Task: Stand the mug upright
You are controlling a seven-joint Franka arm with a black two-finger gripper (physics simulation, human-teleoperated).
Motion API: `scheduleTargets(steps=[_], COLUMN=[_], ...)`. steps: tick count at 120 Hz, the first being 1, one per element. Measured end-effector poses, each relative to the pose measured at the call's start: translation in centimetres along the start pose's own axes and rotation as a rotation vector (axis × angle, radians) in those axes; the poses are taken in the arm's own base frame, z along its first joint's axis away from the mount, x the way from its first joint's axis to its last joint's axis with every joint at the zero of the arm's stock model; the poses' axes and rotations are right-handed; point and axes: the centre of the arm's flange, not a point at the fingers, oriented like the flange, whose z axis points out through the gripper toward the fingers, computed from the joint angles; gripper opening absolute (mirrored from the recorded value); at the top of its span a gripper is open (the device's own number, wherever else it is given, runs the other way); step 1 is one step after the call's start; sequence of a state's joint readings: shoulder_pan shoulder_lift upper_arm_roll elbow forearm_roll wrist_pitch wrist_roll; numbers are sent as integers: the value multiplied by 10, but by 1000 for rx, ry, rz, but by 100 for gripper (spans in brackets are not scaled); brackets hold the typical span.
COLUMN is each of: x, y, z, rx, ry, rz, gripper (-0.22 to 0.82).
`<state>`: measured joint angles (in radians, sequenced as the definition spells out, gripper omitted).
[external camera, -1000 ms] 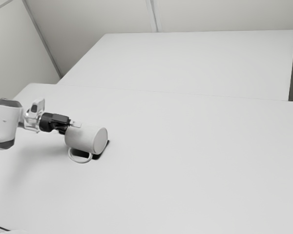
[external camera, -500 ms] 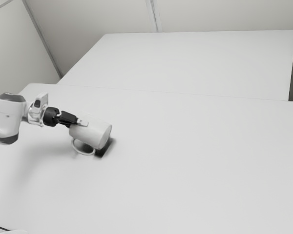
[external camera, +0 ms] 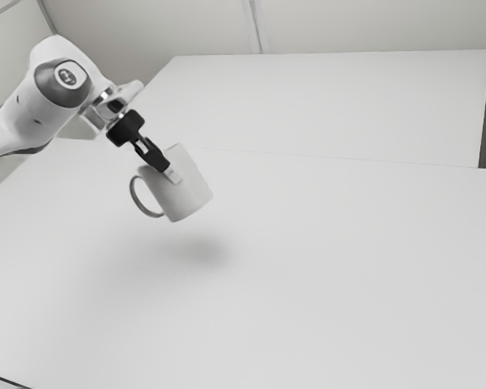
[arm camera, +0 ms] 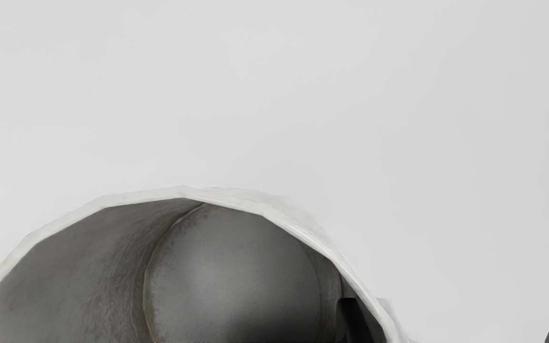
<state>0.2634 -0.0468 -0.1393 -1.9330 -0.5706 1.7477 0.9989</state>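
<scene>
Left of centre in exterior view, gripper (external camera: 170, 172) is grasping mug (external camera: 188, 194) by wall; mug is hanging tilted above table (external camera: 324, 275).

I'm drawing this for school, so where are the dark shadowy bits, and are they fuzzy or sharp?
Exterior view: a fuzzy-edged grey shadow on the white tabletop, below the tilted white mug; wrist view: the mug's inside is dark grey, sharply edged by its bright rim, which nearly blends into the pale background.
</scene>
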Motion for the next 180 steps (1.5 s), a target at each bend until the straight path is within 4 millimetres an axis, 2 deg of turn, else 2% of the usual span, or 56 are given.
scheduleTargets(steps=[9,25,34,49,73,93,118,174,180], x=[6,-2,-5,-10,-36,-50,-60,-67,-68], y=[29,57,69,77,68,59,50,26,25], z=[6,20,34,59,98,118,136,172,174], rx=[93,242,311,399,493,546,583,572,570], ry=[-99,-210,-249,-264,-210,-137,-68,-52,-51], rz=[9,-36,-58,-100,-198,-266,-330,-450,-459], gripper=[-18,-18,-18,-18,-18,-18,-18,-18,-15])
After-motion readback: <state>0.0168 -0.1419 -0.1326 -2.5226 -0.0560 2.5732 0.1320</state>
